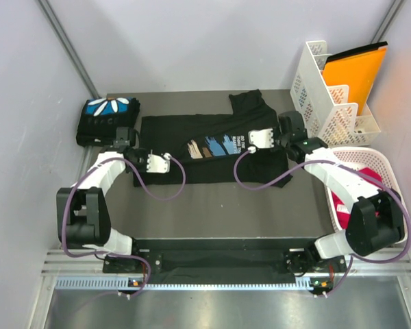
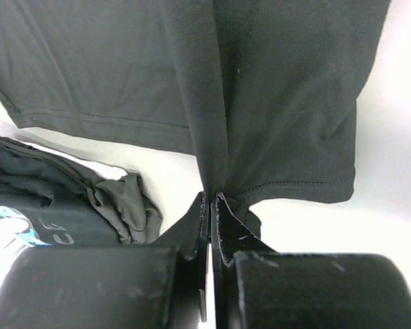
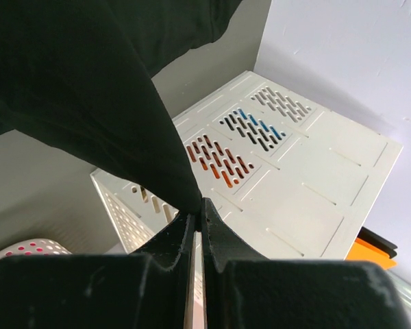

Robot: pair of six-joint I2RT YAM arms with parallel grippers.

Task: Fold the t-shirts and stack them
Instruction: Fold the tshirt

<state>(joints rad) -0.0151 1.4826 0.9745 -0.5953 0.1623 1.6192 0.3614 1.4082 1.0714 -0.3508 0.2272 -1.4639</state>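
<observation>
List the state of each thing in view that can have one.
Brush-stroke shirt, spread print up, pinched at both ends.
Petal shirt, folded, print up.
Left fingers, shut on brush-stroke shirt.
Right fingers, shut on brush-stroke shirt.
Basket, holding something red.

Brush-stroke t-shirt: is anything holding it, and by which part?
Both arms hold the brush-stroke t-shirt: left gripper pinches its hemmed edge, right gripper a raised fold whose exact part is unclear.
</observation>
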